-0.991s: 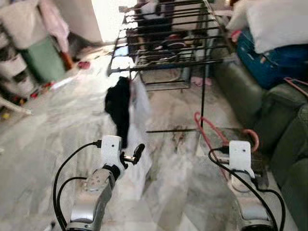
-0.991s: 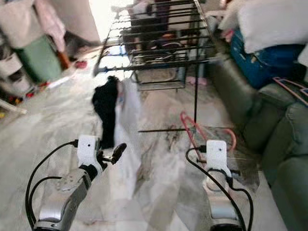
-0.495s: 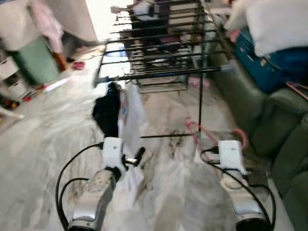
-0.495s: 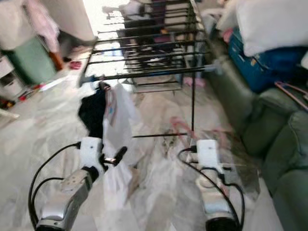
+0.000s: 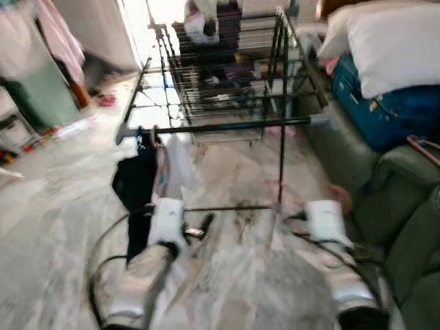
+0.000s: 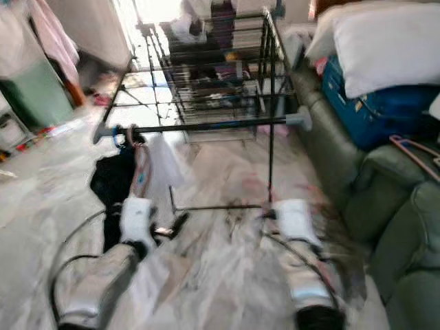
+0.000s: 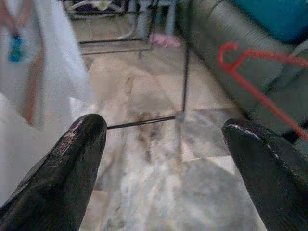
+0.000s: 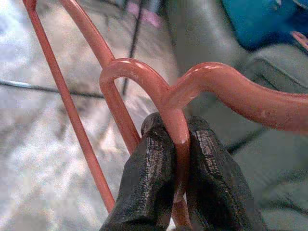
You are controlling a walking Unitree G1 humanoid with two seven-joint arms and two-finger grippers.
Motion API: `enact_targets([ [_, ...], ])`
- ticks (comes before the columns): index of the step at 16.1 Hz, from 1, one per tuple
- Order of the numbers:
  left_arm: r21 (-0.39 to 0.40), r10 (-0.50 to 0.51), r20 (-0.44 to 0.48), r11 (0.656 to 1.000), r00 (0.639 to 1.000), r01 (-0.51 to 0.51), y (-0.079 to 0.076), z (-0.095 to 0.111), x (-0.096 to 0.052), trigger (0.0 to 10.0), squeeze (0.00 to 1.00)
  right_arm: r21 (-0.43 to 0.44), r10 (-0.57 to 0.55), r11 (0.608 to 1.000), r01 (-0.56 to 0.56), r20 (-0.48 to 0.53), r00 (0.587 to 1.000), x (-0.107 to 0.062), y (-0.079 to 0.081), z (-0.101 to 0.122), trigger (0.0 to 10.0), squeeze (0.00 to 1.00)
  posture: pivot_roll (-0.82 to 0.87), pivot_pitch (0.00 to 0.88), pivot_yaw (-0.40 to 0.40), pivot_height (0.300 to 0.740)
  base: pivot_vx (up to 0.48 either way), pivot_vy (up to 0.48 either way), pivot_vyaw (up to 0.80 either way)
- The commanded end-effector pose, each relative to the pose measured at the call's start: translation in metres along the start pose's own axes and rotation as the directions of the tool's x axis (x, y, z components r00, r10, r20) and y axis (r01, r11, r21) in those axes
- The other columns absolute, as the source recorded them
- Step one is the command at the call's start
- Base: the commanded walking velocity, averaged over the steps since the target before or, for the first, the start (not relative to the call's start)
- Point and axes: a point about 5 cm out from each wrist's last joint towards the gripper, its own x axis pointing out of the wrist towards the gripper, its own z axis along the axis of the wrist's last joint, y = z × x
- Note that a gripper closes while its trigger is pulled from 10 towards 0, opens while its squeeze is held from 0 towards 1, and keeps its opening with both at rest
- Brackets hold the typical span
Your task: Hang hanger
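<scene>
right gripper pinching the red hanger at its neck, hook free for hanging | left gripper spread, holding nothing | drying rack rail ahead of and above both grippers, clothes hanging at its left end

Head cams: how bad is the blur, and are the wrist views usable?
Left and right eye views: motion-smeared, worst on both arms low in frame; the drying rack rail stays readable, and the window behind it is blown out. Right wrist view: sharp up close, right gripper shut on the red hanger, background soft. Left wrist view: left gripper open, fingers slightly soft, floor mildly blurred.
</scene>
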Motion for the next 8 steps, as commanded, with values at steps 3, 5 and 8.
enact_targets([
  [3, 0.004, -0.002, 0.014, 1.0, 1.0, 0.001, -0.004, 0.001, 0.001, 10.0, 0.0, -0.016, 0.012, 1.0, -0.012, 0.046, 0.999, 0.003, -0.008, 0.004, 10.0, 0.0, -0.12, 0.009, 0.059, 0.74, 0.34, 0.0, 0.0],
  [5, 0.017, 0.054, 0.016, 0.998, 0.998, -0.055, 0.002, -0.001, -0.002, 10.0, 0.0, -0.068, 0.034, 0.997, -0.03, 0.058, 0.998, 0.004, -0.006, 0.008, 10.0, 0.0, -0.13, 0.013, 0.044, 0.74, 0.0, 0.0, 0.0],
  [8, 0.079, 0.065, 0.021, 0.995, 0.998, -0.067, 0.006, -0.007, -0.01, 10.0, 0.0, -0.158, 0.071, 0.986, -0.06, 0.062, 0.996, 0.01, 0.004, 0.015, 10.0, 0.0, -0.12, 0.022, 0.026, 0.74, 0.0, 0.0, 0.0],
])
